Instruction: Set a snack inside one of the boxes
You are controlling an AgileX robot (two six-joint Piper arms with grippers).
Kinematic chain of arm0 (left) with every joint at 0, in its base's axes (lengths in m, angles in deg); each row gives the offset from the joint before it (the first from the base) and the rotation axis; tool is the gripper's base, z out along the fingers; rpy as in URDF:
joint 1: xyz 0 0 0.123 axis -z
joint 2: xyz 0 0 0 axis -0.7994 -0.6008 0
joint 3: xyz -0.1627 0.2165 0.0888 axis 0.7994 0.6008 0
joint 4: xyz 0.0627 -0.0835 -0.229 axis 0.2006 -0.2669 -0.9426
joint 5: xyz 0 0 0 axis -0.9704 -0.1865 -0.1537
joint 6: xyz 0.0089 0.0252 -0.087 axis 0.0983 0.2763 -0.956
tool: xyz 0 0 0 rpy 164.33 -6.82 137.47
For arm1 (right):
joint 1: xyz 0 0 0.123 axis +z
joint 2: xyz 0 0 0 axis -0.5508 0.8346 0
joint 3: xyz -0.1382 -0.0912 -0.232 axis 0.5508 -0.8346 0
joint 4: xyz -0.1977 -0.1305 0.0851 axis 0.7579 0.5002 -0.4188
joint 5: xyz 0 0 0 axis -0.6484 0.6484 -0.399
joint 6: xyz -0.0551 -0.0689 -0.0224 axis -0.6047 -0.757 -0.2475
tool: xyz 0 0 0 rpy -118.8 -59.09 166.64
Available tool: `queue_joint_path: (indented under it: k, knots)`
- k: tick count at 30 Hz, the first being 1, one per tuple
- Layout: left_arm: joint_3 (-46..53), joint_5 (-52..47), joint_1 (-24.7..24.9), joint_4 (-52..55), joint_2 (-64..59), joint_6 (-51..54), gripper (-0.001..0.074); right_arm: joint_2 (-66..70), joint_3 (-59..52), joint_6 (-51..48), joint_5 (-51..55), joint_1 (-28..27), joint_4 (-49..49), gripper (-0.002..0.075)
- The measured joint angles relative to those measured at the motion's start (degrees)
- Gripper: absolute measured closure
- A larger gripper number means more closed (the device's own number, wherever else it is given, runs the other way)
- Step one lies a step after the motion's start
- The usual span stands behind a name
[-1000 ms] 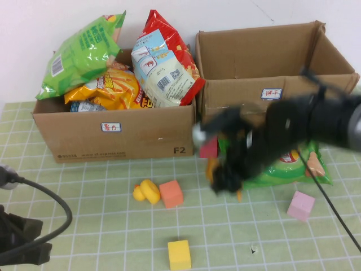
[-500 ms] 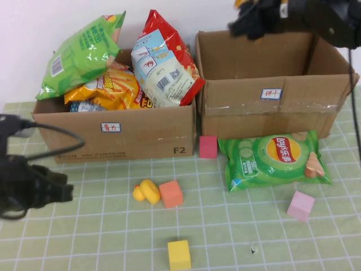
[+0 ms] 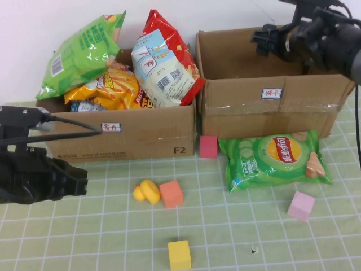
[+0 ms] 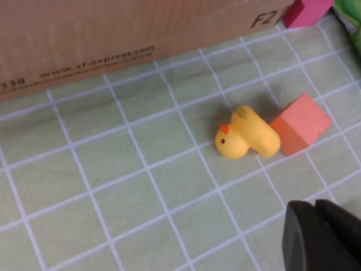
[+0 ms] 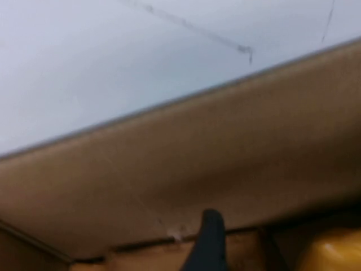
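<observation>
On the left, the left claw (image 3: 76, 180) hovers well above the green checked surface (image 3: 101, 226), in front of the left cardboard box (image 3: 130, 138) and apart from it. This claw is pressed together. The left box is heaped with bags: a green bag (image 3: 84, 53) tilted at its left, an orange bag (image 3: 110, 87) below it, and a red bag (image 3: 166, 59) standing tall at its right.

In front of that box a yellow rubber duck (image 3: 146, 192) lies on its side, touching an orange cube (image 3: 171, 193) just to its right. A yellow cube (image 3: 179, 254) sits alone nearer the robot. A magenta cube (image 3: 208, 147) rests against the foot of the boxes, where the two meet.

The right cardboard box (image 3: 271, 113) stands open beside the left one. A green Lay's chip bag (image 3: 271, 161) lies flat before it, and a pale pink cube (image 3: 300, 205) sits near the bag's right corner, apart from it.

High on the right, the right claw (image 3: 264, 40) is over the open right box, near its back wall. The right wrist view faces that wall's inner side, and the orange-yellow snack (image 5: 333, 254) shows at the picture's edge, close by the claw. The claw is spread and does not pinch it.
</observation>
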Motion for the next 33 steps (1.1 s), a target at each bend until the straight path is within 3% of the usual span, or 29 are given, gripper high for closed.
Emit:
queue_joint_path:
  k: [4,7,10,12,14,16,21,25,33]
  knots:
    - [0.0,2.4,0.0,0.5,0.3,2.0,0.0736,-0.7,4.0,-3.8,2.6,0.8,-4.6,0.0111]
    - [0.0,5.7,0.0,3.2,2.3,1.3,0.0736,-3.1,6.6,-9.7,4.2,1.0,-14.6,0.0148]
    - [0.0,7.7,0.0,6.8,7.2,-0.1,0.0736,-7.1,7.5,-17.6,7.8,1.2,-24.0,0.0301]
    - [0.0,8.4,0.0,9.5,11.1,-0.2,0.0736,-10.5,7.5,-22.1,10.5,1.2,-26.4,0.0482]
    - [0.0,8.7,0.0,11.9,15.6,-0.5,0.0736,-13.6,7.7,-25.5,12.7,1.2,-27.2,0.0613]
    - [0.0,8.9,0.0,14.1,20.8,-1.4,0.0736,-16.7,7.8,-30.0,15.2,1.2,-27.2,0.0676]
    - [0.5,9.0,0.0,19.3,32.9,-2.2,0.0736,-24.6,8.1,-45.1,24.6,2.3,-25.8,0.0715]
    - [4.4,9.0,0.0,21.3,41.6,-4.1,0.0736,-29.5,2.6,-48.4,26.9,3.2,-24.5,0.0718]
    - [18.7,12.5,0.0,21.6,58.3,-7.6,0.0736,-42.2,-28.5,-46.4,8.9,4.3,-24.5,0.0720]
